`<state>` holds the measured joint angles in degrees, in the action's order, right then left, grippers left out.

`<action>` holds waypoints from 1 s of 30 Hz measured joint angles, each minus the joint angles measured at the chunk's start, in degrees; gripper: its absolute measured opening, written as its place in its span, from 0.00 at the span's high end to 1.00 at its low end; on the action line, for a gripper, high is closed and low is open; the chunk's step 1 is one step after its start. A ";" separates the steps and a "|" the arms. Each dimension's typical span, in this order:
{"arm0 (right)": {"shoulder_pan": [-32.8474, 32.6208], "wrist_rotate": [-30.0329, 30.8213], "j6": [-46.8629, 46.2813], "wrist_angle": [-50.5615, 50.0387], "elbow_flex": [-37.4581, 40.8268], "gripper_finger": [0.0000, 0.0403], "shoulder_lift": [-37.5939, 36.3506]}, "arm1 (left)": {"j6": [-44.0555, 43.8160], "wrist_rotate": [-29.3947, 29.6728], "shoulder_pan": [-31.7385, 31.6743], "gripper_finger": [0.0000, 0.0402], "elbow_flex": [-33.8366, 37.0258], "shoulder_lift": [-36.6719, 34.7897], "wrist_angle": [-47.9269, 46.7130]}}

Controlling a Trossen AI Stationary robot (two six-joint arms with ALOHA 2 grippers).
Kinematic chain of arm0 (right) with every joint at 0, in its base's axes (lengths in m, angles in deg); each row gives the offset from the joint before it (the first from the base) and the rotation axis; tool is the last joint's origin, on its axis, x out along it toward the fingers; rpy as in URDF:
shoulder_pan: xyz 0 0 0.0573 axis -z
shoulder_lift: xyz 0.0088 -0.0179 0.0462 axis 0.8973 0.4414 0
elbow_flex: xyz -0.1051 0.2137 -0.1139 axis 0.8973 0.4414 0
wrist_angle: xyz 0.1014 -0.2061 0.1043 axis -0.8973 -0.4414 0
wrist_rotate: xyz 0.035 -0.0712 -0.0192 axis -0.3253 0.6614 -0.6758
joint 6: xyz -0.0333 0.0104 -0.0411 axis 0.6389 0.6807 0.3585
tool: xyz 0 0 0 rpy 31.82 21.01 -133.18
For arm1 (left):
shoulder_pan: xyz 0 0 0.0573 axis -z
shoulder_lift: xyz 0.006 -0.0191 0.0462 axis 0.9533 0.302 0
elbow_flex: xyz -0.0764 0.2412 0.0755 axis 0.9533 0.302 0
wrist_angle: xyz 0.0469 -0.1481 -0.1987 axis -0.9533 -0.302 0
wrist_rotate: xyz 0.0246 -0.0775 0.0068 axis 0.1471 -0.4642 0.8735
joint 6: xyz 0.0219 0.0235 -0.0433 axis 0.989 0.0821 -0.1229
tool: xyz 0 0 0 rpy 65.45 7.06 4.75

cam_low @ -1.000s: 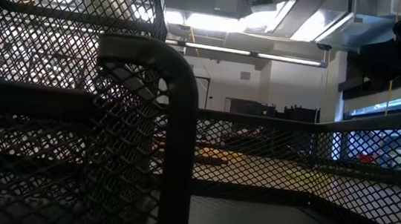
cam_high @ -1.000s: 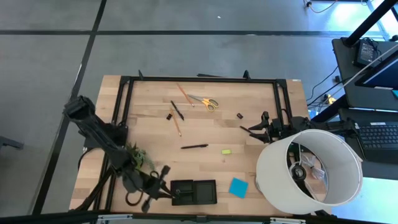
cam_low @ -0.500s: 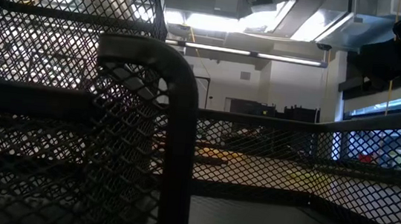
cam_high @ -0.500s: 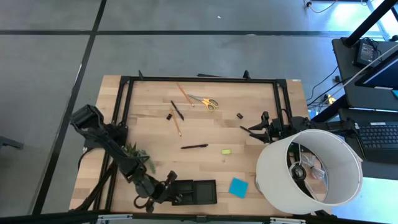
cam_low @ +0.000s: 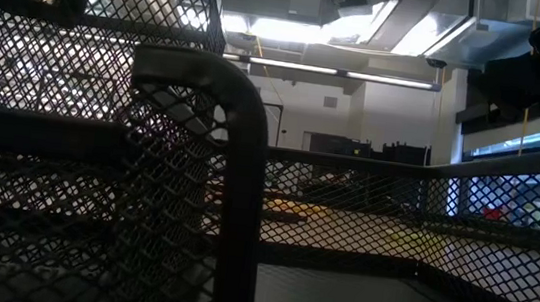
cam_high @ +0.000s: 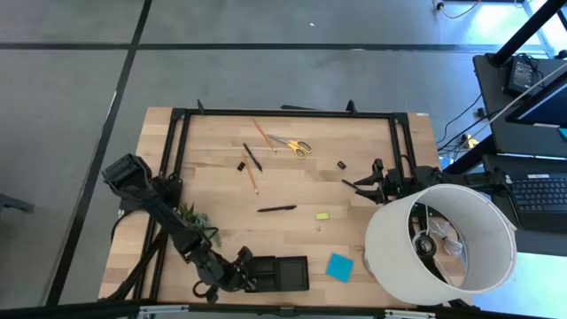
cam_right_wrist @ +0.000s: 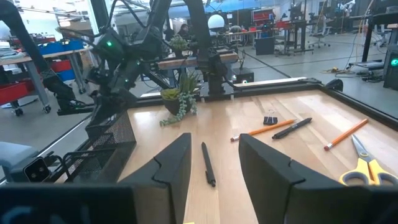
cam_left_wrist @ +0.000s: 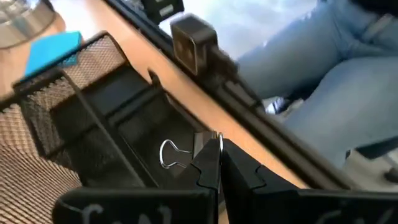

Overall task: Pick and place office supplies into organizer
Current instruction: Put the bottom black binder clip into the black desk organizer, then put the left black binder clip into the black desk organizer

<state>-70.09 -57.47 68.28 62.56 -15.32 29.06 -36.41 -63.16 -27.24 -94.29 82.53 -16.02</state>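
The wooden table (cam_high: 292,177) carries a black rail frame (cam_high: 283,113) round its far part, and most of the wood inside that frame lies open. A big white lampshade (cam_high: 440,239) overhangs the table's near right corner, crowding that side. The organizer (cam_high: 276,273), a low black mesh tray, sits at the near edge, left of centre, with the blue note pad (cam_high: 339,266) just beside it on the right and a small potted plant (cam_high: 197,221) near it on the left. The left arm reaches from the table's left side, bent low along the near edge, so that the left gripper (cam_high: 241,276) hangs at the organizer's left end; its fingers are pressed together over a compartment, and a black binder clip (cam_left_wrist: 177,154) with wire handles lies right at the fingertips, whether pinched or only touching I cannot tell. The right gripper (cam_high: 359,186) waits at the right side of the frame, jaws parted and holding nothing. Scattered on the open wood, well apart from the tray, are yellow-handled scissors (cam_high: 296,146), an orange pencil (cam_high: 261,134), a black pen (cam_high: 276,209) and a small yellow block (cam_high: 322,215).
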 joint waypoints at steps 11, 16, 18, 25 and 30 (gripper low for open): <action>0.00 -0.01 -0.07 -0.02 0.01 0.66 0.00 | -1.99 -0.36 -2.04 0.99 -0.10 3.25 0.83; -0.02 -0.01 -0.05 -0.02 0.01 0.66 0.00 | -3.17 0.08 -2.16 0.98 -0.08 3.03 0.41; 0.00 -0.01 -0.04 -0.02 0.02 0.66 0.00 | -3.57 0.18 -2.20 0.97 -0.08 3.03 0.42; -0.02 -0.02 -0.15 -0.02 0.01 0.66 0.00 | -4.01 0.09 -2.18 0.86 -0.08 1.93 0.19; -0.01 -0.02 -0.22 0.00 0.02 0.66 0.00 | -4.74 0.09 -2.18 0.82 -0.08 -2.26 -2.28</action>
<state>-70.10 -57.49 68.06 62.56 -15.30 29.06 -41.15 -63.07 -29.42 -94.37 80.27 -18.30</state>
